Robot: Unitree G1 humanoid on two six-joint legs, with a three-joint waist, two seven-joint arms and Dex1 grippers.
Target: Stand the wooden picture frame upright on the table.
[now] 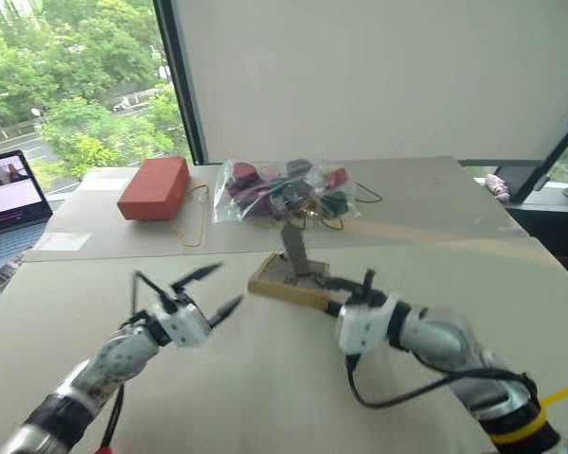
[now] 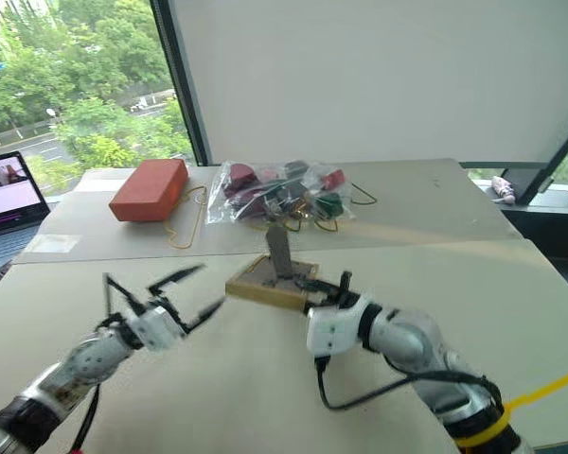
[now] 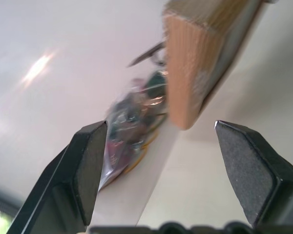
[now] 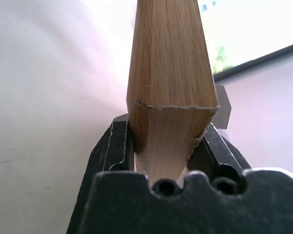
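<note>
Right end effector (image 1: 346,291) clamps the wooden picture frame (image 1: 286,284) above the surface (image 1: 265,388); left end effector (image 1: 208,288) spread apart, just left.

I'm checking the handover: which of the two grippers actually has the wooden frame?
The right gripper: its fingers clamp the edge of the wooden picture frame. The left gripper is open, clear of the frame.
</note>
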